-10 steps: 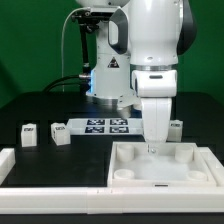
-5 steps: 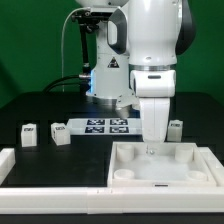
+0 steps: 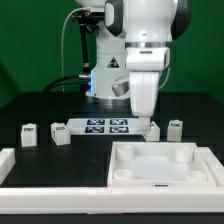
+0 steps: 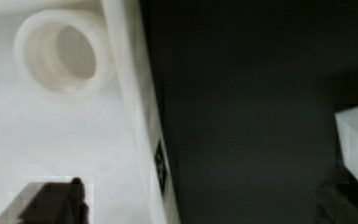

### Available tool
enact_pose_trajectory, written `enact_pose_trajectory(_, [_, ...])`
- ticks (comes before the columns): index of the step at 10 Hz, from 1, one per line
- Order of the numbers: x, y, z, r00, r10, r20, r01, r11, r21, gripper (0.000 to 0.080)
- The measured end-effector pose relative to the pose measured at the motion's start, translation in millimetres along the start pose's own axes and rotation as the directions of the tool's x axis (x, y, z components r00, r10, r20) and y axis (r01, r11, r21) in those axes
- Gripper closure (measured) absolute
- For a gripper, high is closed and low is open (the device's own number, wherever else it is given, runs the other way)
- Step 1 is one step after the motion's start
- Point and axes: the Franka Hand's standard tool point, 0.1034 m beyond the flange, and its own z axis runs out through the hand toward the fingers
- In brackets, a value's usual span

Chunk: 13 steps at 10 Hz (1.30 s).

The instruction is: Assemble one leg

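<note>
Four small white legs with tags stand on the black table: two at the exterior view's left [image 3: 28,134] [image 3: 60,133] and two at the right [image 3: 176,128]. My gripper [image 3: 148,121] hangs nearly straight down just behind the far rim of the white square tray [image 3: 160,176], above the table. In the wrist view my gripper [image 4: 197,205] is open, its dark fingers [image 4: 51,200] wide apart with nothing between them. One finger is over the tray [image 4: 16,120], beside a round corner socket [image 4: 60,50]. A white block [image 4: 357,140], cut off at the picture's edge, lies on the table.
The marker board [image 3: 100,126] lies behind the tray, between the legs. A white raised border [image 3: 20,170] runs along the table's front and left. The robot's base [image 3: 105,75] stands at the back.
My gripper has risen out of the tray and moved back and toward the exterior view's left. The legs on the table have not moved.
</note>
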Motion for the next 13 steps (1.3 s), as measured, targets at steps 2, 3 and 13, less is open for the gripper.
enact_pose_trajectory(2, [0.2,0.1,-5.9,0.999,0.033,-0.002,-0.033,0.999,-0.01,0.015])
enact_pose_trajectory(3, [0.1,-0.2,-4.7,0.999,0.033,-0.001,-0.033,0.999,-0.008,0.015])
enact_pose_trajectory(13, [33.5,-30.8,-1.4,0.269,0.963,0.01,-0.961,0.267,0.072,0.015])
